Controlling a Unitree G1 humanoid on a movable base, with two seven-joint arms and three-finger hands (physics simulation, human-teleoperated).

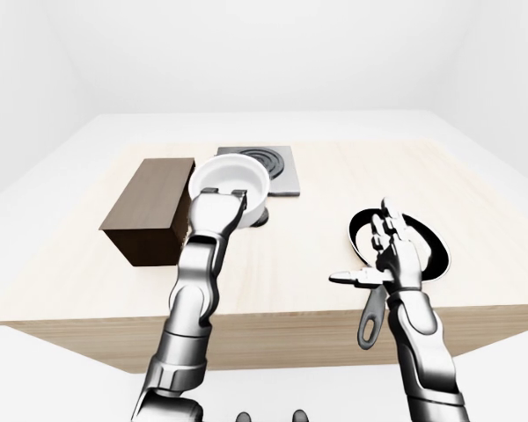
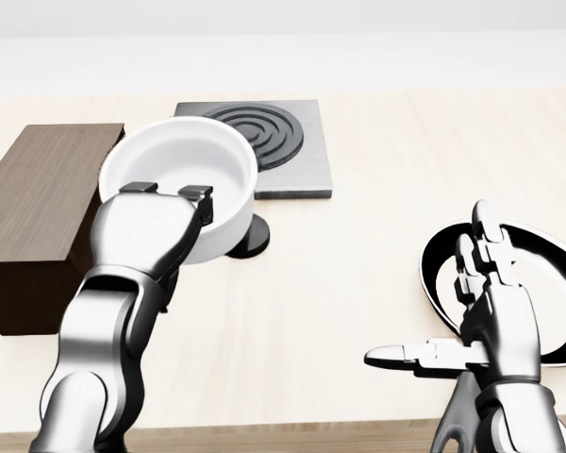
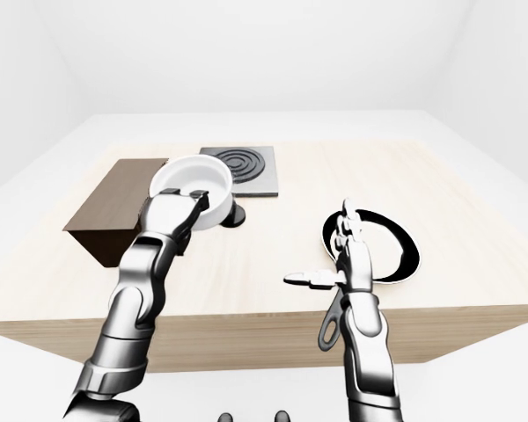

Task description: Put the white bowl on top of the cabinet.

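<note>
A: Head view: left hand point(image 2: 156, 222) is clamped on the near rim of the bowl point(image 2: 184, 184), fingers hooked over the edge, and appears to hold it well above the table point(image 2: 358, 283). There's a dark disc point(image 2: 255, 238) just right of the hand, under the bowl's edge; can't tell what it is.

B: Where's the cabinet point(image 2: 42, 203)?

A: Directly left of that hand, touching or nearly touching the bowl's side in the picture. Its top is flat and bare.

B: Right hand point(image 2: 481, 316)?

A: Fingers spread apart, holding nothing, hovering over the pan point(image 2: 547, 274) and well clear of the bowl. The burner point(image 2: 264, 132) sits beyond the bowl.

B: So the step is lift and shift left?

A: That's how it looks. The rim should clear the cabinet's top edge before going sideways; a one-sided rim pinch probably lets the bowl tilt, so keep it level and slow. Best to centre it over the top, lower until it seats flat, then open the fingers.
</note>
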